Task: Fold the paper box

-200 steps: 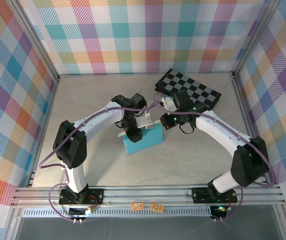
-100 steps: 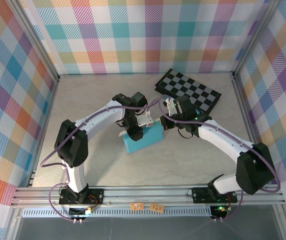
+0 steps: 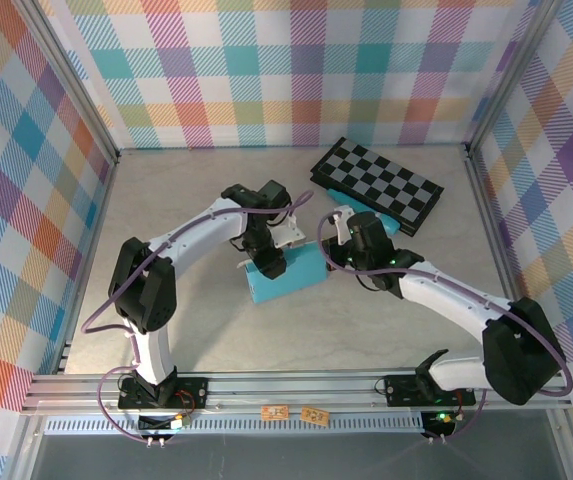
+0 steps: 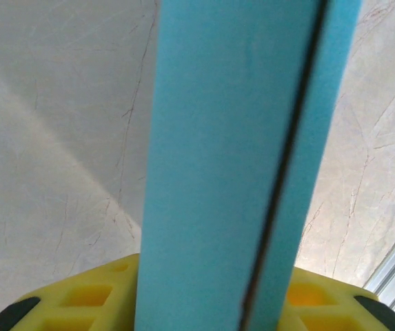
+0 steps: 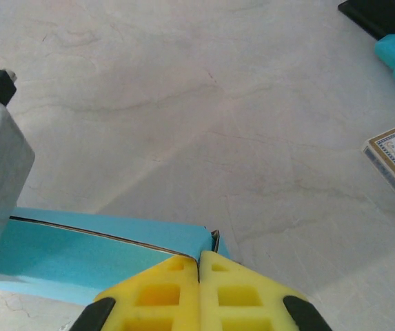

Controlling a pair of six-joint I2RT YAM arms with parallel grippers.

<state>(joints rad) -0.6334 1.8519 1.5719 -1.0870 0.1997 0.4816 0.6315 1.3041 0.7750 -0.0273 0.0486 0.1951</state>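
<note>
Right arm point(image 3: 436, 295) swung nearer paper box point(image 3: 298, 276), right jaws pressed together, left jaws astride box, grip unclear

Overhead, close wrists; shared paper box point(image 3: 291, 280)

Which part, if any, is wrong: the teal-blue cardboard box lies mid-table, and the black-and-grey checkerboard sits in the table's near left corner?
The place of the black-and-grey checkerboard is wrong: the top external view shows it at the far right of the table, not the near left corner. The teal-blue cardboard box does lie mid-table.
</note>
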